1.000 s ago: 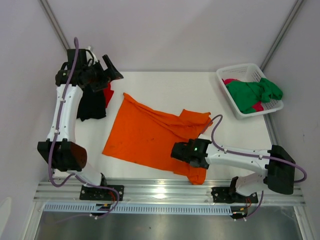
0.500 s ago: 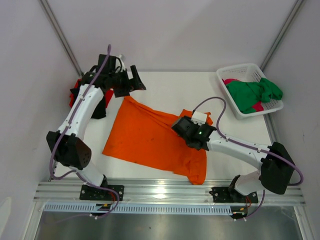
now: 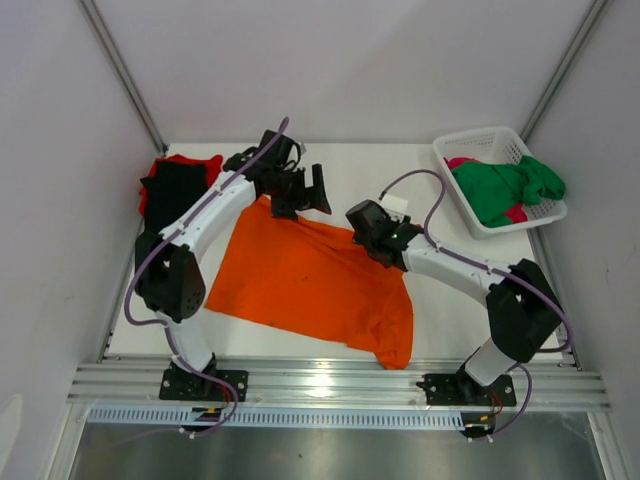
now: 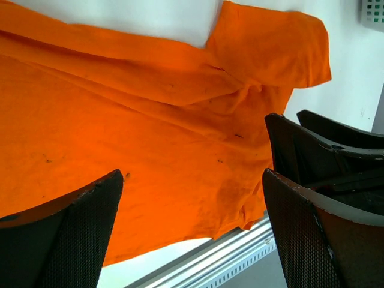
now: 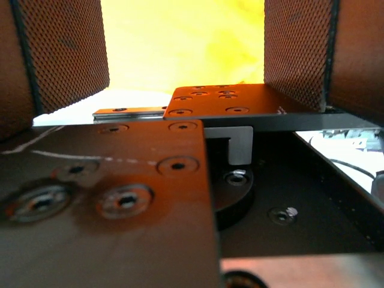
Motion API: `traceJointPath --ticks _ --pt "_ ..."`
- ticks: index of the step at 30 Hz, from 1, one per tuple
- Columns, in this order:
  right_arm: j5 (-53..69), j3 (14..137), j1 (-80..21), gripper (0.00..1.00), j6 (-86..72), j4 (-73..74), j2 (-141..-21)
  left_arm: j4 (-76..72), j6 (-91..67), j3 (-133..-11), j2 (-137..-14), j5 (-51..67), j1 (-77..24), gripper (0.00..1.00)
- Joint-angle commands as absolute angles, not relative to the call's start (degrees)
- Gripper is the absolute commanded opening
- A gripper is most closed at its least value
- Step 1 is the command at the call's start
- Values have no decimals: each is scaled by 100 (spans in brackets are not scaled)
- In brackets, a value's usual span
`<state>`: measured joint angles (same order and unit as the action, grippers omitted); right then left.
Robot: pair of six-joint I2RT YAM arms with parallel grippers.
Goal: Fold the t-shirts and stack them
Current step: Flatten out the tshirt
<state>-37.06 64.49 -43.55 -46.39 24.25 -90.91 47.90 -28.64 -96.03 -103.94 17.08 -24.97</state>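
Left tool (image 3: 320, 191) now over orange t-shirt (image 3: 300, 285)

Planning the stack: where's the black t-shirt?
Top view: the black cloth t-shirt lies at the table's far-left corner, over a red cloth t-shirt, left of the orange t-shirt.

No legible text, label, brand, number or sign in any of the three views. Only small dark flecks (image 4: 219, 161) on the orange t-shirt (image 4: 120, 150), shapeless and not readable as lettering.
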Motion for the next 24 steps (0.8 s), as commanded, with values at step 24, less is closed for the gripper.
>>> traceJointPath --ticks 24 --pt "-3999 8525 -2541 66 -6408 4615 -10494 4711 -3024 -8411 -9255 888 -2540 99"
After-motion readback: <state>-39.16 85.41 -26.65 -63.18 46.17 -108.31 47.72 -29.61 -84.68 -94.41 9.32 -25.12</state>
